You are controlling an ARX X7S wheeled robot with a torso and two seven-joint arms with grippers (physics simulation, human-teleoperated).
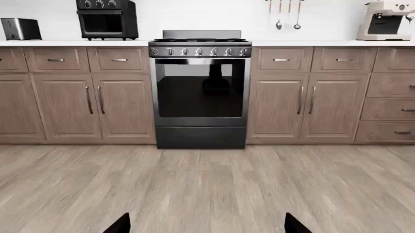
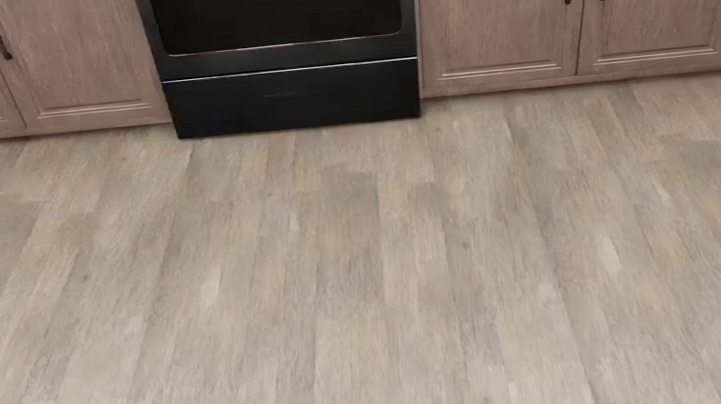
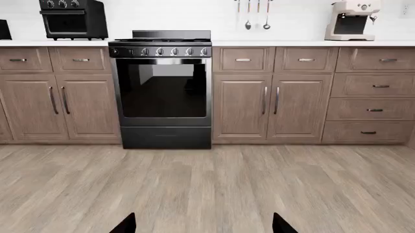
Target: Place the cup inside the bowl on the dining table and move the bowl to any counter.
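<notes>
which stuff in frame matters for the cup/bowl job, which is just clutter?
Job-related:
- counter
- left claw, open, empty
- right claw, open, empty
- cup, bowl, dining table: not in view

Just there:
- stove
- toaster oven
- toaster
- coffee machine
- hanging utensils
- cabinets

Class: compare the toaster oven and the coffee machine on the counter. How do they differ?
The toaster oven is black and boxy, standing to one side of the stove. The coffee machine is cream-coloured with a dark recess, standing on the other side. Both sit on the white counter against the wall.
</notes>
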